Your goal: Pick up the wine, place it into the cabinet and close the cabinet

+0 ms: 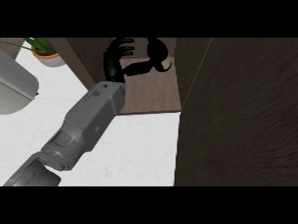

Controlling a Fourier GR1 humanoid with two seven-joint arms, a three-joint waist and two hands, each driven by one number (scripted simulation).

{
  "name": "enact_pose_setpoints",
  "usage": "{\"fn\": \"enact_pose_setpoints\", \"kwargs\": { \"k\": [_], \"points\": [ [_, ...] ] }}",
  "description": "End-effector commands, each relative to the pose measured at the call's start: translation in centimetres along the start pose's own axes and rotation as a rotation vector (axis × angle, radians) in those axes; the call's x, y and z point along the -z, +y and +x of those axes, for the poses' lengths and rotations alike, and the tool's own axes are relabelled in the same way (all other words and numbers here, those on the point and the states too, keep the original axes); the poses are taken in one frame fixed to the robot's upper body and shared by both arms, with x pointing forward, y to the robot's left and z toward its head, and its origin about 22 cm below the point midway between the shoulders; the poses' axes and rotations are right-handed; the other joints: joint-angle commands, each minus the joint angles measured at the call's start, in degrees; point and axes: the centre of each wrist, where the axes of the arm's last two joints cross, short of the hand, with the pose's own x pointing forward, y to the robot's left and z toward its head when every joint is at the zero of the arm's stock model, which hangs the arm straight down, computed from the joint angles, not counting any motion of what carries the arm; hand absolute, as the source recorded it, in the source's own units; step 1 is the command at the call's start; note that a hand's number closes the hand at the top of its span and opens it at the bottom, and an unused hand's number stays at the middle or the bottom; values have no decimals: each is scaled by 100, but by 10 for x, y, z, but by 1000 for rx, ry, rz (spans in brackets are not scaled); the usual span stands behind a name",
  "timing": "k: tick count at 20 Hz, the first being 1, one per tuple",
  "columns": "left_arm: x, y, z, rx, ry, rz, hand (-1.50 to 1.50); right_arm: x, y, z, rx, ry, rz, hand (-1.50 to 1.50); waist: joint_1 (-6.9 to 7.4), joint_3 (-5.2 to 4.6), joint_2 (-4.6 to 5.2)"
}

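Tabletop [138, 148]: white with faint grey marbling.
Cabinet [254, 122], right of frame: dark brown, fine wood grain. Its inner shelf [154, 96], centre top: paler grey-brown, grain in streaks.
Forearm [90, 122]: mid grey, plain, with darker grey seams.
Left hand [120, 48]: black, no markings.
Bottle [166, 64]: dark, nearly black, with a cream patch at one end.
Plant [40, 43], upper left: green leaves. Pot [50, 59]: pale grey-white with an orange rim.
Rounded casing [6, 83], far left: light grey.

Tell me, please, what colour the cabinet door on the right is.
The cabinet door is dark brown with a wood grain, shown in the head view.
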Motion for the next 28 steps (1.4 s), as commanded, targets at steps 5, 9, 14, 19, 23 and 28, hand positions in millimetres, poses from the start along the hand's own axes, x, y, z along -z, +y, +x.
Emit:
{"fn": "enact_pose_setpoints", "kwargs": {
  "k": [5,9,14,19,23,28],
  "points": [
    [22,23,2,106,31,55,-150,-19,1,22,60,-55,55,-150,-109,1,49],
    [19,29,-8,140,13,66,-150,-16,5,24,67,-70,47,-150,-6,-5,27],
    [18,40,-20,124,1,73,-150,-18,6,18,81,-69,44,-150,-41,-5,38],
    [21,37,-11,84,-70,-19,-150,-24,7,26,60,-50,40,-150,31,-6,-6],
    [22,30,-2,39,-119,-84,-150,-25,2,27,68,-63,48,-150,82,-2,-22],
    [16,14,7,-72,-161,-153,-150,-28,10,29,82,-48,31,-150,116,-4,-52]
  ]
}}
